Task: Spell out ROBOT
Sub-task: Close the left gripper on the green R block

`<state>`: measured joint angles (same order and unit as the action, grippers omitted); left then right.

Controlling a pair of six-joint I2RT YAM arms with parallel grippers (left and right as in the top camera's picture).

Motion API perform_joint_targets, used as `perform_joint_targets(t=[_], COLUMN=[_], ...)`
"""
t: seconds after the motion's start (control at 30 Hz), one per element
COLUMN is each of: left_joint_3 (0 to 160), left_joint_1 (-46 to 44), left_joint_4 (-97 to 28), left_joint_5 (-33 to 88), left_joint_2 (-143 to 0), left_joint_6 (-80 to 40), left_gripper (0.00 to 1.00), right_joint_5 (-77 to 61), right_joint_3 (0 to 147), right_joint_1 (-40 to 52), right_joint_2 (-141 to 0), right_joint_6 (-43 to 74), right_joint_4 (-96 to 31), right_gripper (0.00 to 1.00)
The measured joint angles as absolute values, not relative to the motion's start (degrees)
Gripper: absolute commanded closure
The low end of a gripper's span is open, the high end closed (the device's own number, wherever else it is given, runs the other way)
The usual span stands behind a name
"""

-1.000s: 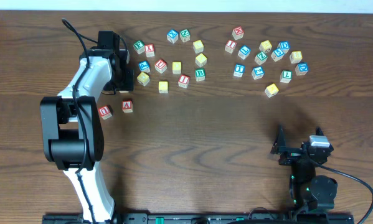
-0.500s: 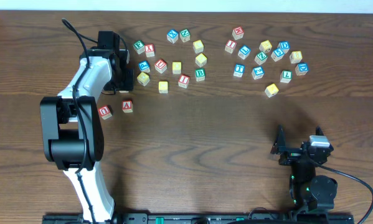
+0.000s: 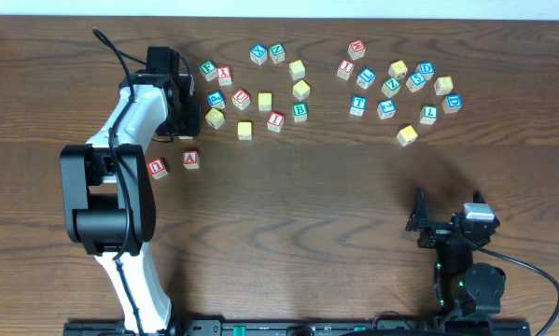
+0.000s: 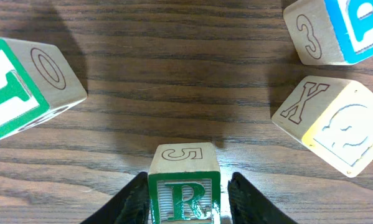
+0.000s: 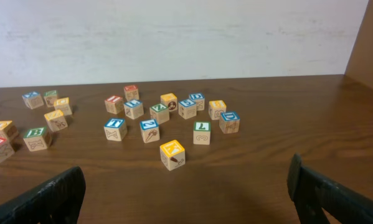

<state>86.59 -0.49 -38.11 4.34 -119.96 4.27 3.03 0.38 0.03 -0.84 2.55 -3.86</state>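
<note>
L claw (image 4: 185, 208): black fingers (image 4: 131, 200) stand either side of the small wooden cube w/ green R face (image 4: 184, 186), v. close in. One finger looks to touch the cube's edge, the other shows a sliver of gap, so can't tell if it's truly pinched. The cube sits flat on the dark brown wooden table (image 4: 174, 74), R toward the wrist cam, a "5" on the adjoining face.

Around it, all apart from it:
- Picture-left: wooden cube w/ green-framed white letter and "O" on its side (image 4: 24, 87).
- Picture-right: wooden cube w/ yellow face and "X" on its side (image 4: 332, 124).
- Top right corner: blue-lettered wooden cube w/ "3" on its side (image 4: 335, 28).

From overhead, the white L arm (image 3: 134, 112) reaches to the left end of the cube scatter on the table's far half.
- Wooden cube w/ green B (image 3: 300, 111) lies mid-scatter.
- Wooden cube w/ blue T (image 3: 357, 105) is in the right-hand group, well apart from the B.
- Plain yellow-topped wooden cubes (image 3: 244, 130) are dotted through the scatter, another at (image 3: 407, 134).
- Red-A wooden cube (image 3: 190, 158) and red-U wooden cube (image 3: 157, 167) sit near the L arm, on the near side.

R claw (image 5: 183, 171): fingers spread wide over bare table at the near right, well apart from the cubes.
</note>
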Motion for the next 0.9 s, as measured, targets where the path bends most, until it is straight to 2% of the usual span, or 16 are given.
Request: perform_joint_targets(t=[0.47,0.6,0.9], left_joint_3=[86.59,86.59,86.59], left_joint_1=[-0.49,-0.49,-0.49], left_joint_4=[-38.13,-38.13,-38.13], left_joint_5=[4.34,4.34,4.34], left_joint_2=[-119.96,-119.96,-119.96], left_joint_6=[4.36,4.32,4.36], left_gripper=[0.63,0.67,0.67], right_joint_5=[3.03,3.03,3.03], right_joint_3=[0.38,0.38,0.38], right_joint_1=[0.03,0.03,0.03], right_joint_2=[-0.84,-0.84,-0.84], right_joint_6=[2.57,2.57,2.57], right_joint_4=[-3.86,-3.86,-3.86], right_gripper=[0.01,0.01,0.01])
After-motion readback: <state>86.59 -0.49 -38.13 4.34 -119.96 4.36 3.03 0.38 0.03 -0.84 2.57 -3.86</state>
